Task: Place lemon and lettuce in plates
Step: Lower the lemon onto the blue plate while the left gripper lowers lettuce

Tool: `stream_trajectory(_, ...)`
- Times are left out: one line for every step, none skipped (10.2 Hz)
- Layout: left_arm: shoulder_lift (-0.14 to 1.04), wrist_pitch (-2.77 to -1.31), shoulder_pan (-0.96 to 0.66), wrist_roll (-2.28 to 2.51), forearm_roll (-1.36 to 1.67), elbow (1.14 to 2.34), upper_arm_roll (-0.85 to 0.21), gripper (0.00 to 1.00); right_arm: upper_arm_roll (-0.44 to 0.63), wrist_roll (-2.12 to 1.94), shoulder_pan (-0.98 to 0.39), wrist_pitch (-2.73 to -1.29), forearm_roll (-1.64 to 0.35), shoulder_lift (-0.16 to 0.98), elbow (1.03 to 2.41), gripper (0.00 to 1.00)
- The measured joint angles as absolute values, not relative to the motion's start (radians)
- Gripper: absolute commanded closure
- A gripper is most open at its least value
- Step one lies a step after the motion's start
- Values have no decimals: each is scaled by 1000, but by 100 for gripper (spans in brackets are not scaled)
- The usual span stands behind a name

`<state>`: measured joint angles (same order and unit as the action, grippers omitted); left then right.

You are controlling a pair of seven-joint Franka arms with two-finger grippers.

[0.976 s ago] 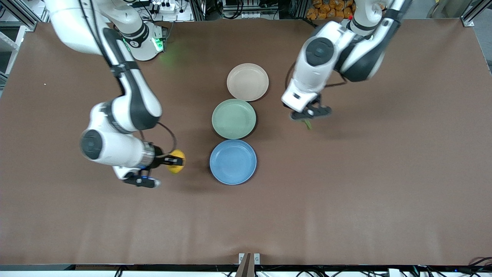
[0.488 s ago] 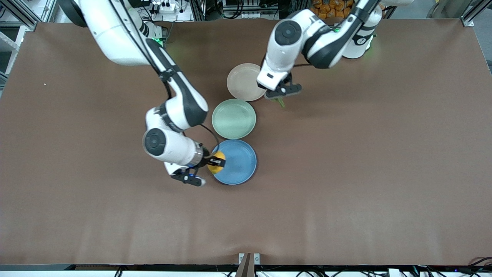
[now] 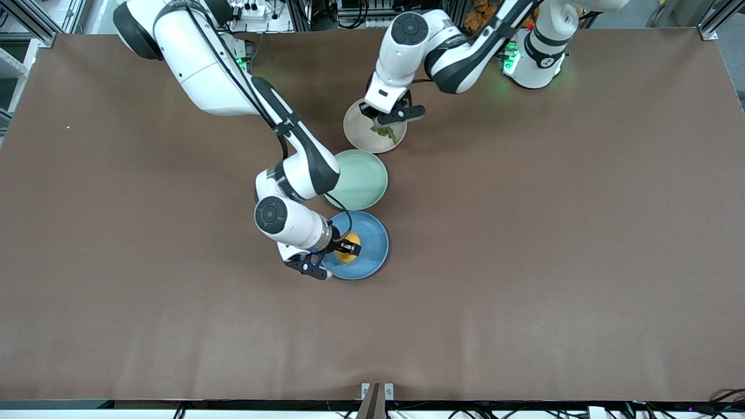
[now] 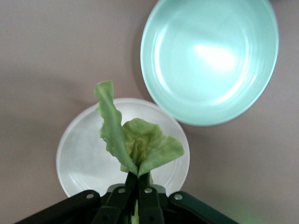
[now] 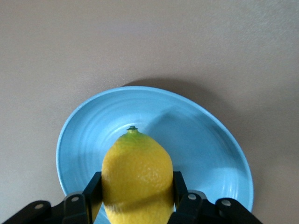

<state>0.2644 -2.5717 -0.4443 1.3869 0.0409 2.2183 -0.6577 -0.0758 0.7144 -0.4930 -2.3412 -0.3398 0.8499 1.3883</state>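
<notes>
My right gripper (image 3: 347,249) is shut on the yellow lemon (image 3: 347,248) and holds it over the blue plate (image 3: 372,233). In the right wrist view the lemon (image 5: 137,179) sits between the fingers above the blue plate (image 5: 205,140). My left gripper (image 3: 384,124) is shut on the stem of the green lettuce (image 3: 386,132) and holds it over the pale beige-pink plate (image 3: 358,131). In the left wrist view the lettuce (image 4: 135,142) hangs over that plate (image 4: 81,154).
A light green plate (image 3: 364,181) lies between the two other plates, partly under my right arm; it also shows in the left wrist view (image 4: 210,58). The three plates stand in a row on the brown table (image 3: 553,233).
My right gripper has carried the lemon from beside the blue plate to over it. My left gripper has carried the lettuce from the bare table to over the beige-pink plate.
</notes>
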Motion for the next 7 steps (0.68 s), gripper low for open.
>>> stream_trajectory(290,-2611,-479,1427,41,2232,-657,100,-76,718,-493,-2340,-365,851,1383,17)
stream_trajectory(313,-2628,-505,1463,31,2240,-657,100,-76,719,-492,-2339,-385,851,1377,0)
stream_trajectory(332,-2630,-525,1504,7,2242,-656,100,-76,720,-492,-2339,-390,851,1373,0)
stream_trajectory(351,-2630,-546,1554,-31,2242,-656,100,-77,720,-493,-2339,-390,850,1369,0)
stream_trajectory(371,-2631,-565,1604,-76,2242,-656,100,-77,720,-492,-2339,-390,850,1362,0)
stream_trajectory(389,-2632,-574,1650,-117,2242,-655,78,-75,720,-488,-2338,-390,848,1348,0)
stream_trajectory(401,-2633,-577,1683,-145,2242,-655,19,-71,716,-483,-2319,-389,842,1335,0)
